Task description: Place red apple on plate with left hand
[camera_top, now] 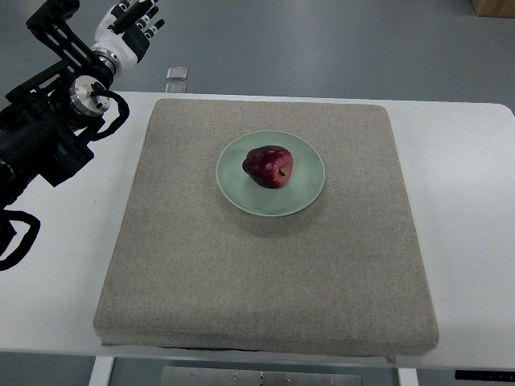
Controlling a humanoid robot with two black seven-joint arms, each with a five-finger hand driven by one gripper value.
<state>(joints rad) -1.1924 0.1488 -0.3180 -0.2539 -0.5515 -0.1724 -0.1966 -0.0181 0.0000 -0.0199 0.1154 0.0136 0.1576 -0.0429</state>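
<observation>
Left hand point(133, 24) is sitting at the top-left corner of the view, past the far edge of the white surface point(467, 201), over the grey floor point(338, 40). Fingers point(149, 28) are lying loosely spread and are gripping nothing. Its black arm point(40, 137) is coming in from the left edge, with a black cable point(20, 237) looping under it onto the surface.

Apple point(269, 166) is sitting well away from the hand, down and to the right of it, on the plate point(306, 197). It is dark red, lying on its side slightly left of the plate's centre, stem pit facing right-ish. Nothing is touching it but the plate.

Plate is pale green, round, resting flat on the beige mat point(265, 273), in the mat's far half, roughly centred left to right. Mat is covering most of the surface.

Small clear object point(178, 74) is lying just right of the hand, below it, at the far edge of the surface; too small to tell what it is.
</observation>
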